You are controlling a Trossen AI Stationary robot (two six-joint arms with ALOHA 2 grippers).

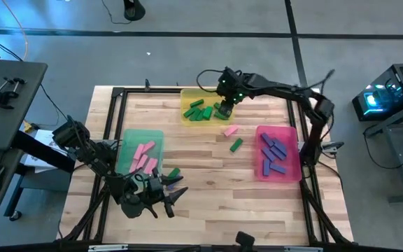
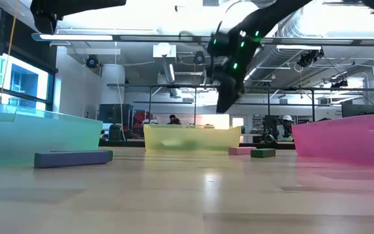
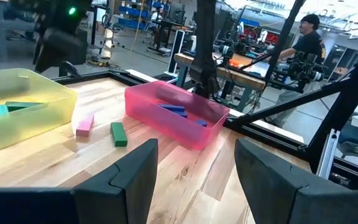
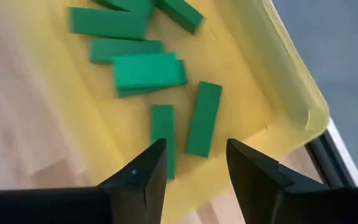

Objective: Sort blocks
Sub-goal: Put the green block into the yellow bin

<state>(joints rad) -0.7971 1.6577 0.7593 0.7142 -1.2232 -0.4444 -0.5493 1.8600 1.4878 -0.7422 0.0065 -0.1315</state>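
Note:
My right gripper (image 1: 224,105) (image 4: 194,165) hangs open and empty over the right end of the yellow tray (image 1: 187,94), just above several green blocks (image 4: 148,71) lying flat in it. My left gripper (image 1: 168,197) (image 3: 194,174) waits open near the table's near-left side. A loose pink block (image 1: 230,130) (image 3: 84,124) and a green block (image 1: 236,145) (image 3: 118,134) lie flat on the wood between the trays. Another green block (image 1: 173,173) and a purple one (image 2: 70,158) lie by the green tray (image 1: 128,136), which holds pink blocks (image 1: 144,155). The pink tray (image 1: 294,168) holds purple blocks (image 1: 274,152).
A black frame (image 1: 117,94) rims the wooden table (image 1: 208,189). The three trays stand at the far centre, left and right, with bare wood between them and along the near side. Beyond the table a person (image 3: 306,37) stands at a workbench.

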